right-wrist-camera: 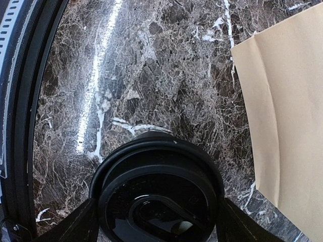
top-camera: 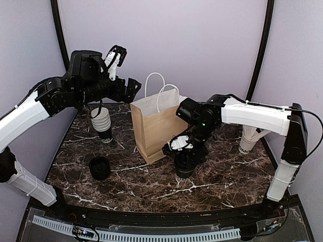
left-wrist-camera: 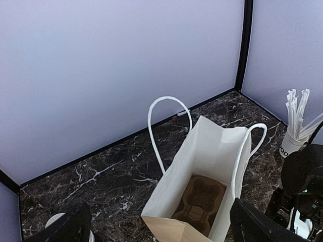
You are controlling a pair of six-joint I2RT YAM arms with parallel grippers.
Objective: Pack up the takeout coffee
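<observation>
takeout coffee [right-wrist-camera: 151, 176] cropped, end effector [right-wrist-camera: 158, 214] grip unclear

Bright, even light with soft shadows; glare streaks the marble table [right-wrist-camera: 166, 65], and the close takeout coffee [right-wrist-camera: 159, 196] looks perhaps slightly soft.

Between the right jaws, the takeout coffee [right-wrist-camera: 159, 196] is cut off by the lower picture edge; its wall is hidden beneath its lid, and contact with the fingers [right-wrist-camera: 75, 224] cannot be told. The left jaws' fingers [left-wrist-camera: 65, 227] are likewise cut off below.
</observation>
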